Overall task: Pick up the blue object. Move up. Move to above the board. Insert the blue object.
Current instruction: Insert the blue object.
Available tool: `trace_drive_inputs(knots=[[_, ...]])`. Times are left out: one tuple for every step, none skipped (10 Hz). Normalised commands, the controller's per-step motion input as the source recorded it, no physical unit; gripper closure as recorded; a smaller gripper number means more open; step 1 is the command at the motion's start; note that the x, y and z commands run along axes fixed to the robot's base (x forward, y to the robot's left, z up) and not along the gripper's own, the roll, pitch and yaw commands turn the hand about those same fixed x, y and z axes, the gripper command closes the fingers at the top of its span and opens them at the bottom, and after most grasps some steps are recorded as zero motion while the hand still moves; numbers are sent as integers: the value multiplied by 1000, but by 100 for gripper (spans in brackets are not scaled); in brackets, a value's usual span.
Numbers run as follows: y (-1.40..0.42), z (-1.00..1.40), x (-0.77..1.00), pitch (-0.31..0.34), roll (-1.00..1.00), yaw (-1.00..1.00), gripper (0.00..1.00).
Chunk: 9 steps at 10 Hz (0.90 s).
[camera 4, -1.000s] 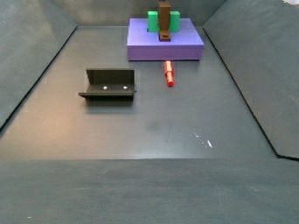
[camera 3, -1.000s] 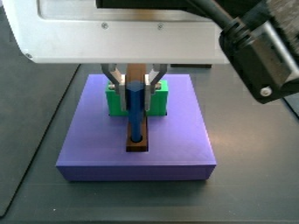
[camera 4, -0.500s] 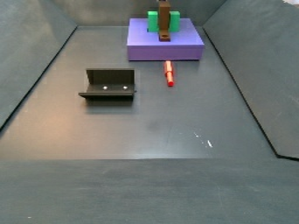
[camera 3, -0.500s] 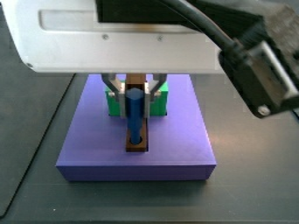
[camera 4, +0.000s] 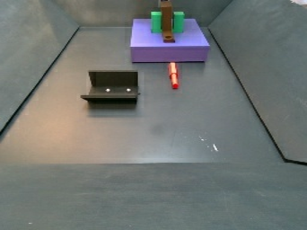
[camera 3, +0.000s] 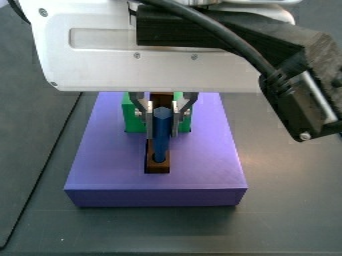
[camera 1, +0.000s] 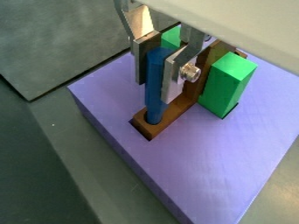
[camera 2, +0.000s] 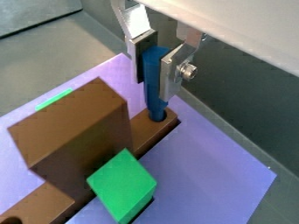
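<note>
Gripper (camera 1: pixel 163 63): I read it directly over the board, above the purple slab (camera 3: pixel 201 170); visible in both wrist views (camera 2: pixel 159 59).
Jaws: clamped on the blue object (camera 1: pixel 155 86), a silver finger (camera 1: pixel 177 72) pressed to each side.
Blue object: upright, lower end seated in the hole at the board's end (camera 2: pixel 155 79); side view confirms (camera 3: pixel 159 135).
Board (camera 1: pixel 176 112): brown plank lying flat on slab, running back betw. green blocks (camera 1: pixel 225 84).
Brown block (camera 2: pixel 68 136): sits on board, beside a green block (camera 2: pixel 121 183).
Desk (camera 4: pixel 156 135): dark grey; fixture (camera 4: pixel 111 87) stands left of centre, well apart from slab.
Red peg (camera 4: pixel 173 75): lying on desk just in front of slab.
</note>
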Motion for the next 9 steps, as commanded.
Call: trace_drive_inputs(knots=[[0,-171,-80,0,183,9,100],[-74,-329,-149,-3,173,43,100],[-234,-394,-169,-50,141,106,100],[-297,-294,-29,0,209,129,100],[-283,-243,0,0,250,89,100],[-146,-426,137,0,193,0,100],[-103,-554,106,-51,171,0,100],[-14,-166,80,0,93,0,100],[0,0,0,0,0,0,100]])
